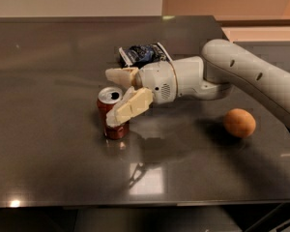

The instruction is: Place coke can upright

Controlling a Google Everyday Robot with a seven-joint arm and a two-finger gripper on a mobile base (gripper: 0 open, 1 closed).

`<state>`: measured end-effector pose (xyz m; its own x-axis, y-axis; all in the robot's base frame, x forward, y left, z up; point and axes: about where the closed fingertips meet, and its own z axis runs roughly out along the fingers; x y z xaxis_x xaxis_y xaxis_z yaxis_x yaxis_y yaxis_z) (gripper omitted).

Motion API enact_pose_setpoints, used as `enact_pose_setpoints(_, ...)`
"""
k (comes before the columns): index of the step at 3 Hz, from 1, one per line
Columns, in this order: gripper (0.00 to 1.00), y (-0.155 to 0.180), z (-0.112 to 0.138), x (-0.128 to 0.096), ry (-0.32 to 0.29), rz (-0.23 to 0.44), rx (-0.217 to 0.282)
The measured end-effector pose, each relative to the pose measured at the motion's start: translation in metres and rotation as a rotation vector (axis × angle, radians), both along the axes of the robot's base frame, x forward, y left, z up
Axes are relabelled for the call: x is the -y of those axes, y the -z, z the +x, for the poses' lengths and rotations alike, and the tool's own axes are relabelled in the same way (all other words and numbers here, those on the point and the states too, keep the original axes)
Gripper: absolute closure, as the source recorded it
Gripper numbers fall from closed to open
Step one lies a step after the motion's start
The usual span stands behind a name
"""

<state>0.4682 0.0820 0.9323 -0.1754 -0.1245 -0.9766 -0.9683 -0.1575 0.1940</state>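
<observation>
Fingers [131, 106] of the gripper [110, 97] were spread, one behind the can [117, 130], one across its front. The can stood upright on the worktop [48, 144]. Release seemed in hand; next, withdraw without tipping the can. A bag [142, 53] lay just behind the can, an orange [239, 123] well apart from it.

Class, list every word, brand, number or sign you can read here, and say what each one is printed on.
None can be read.
On the coke can: the red side is mostly covered by the end effector, which straddles the upright can; no lettering is legible.
On the snack bag: pale print, too blurred to read.
No other text shows.
</observation>
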Motion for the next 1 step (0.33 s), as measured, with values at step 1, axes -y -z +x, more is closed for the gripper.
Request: enact_pose_setpoints(1,0.0,0.0,0.0,-0.0001,0.0,0.0,0.0)
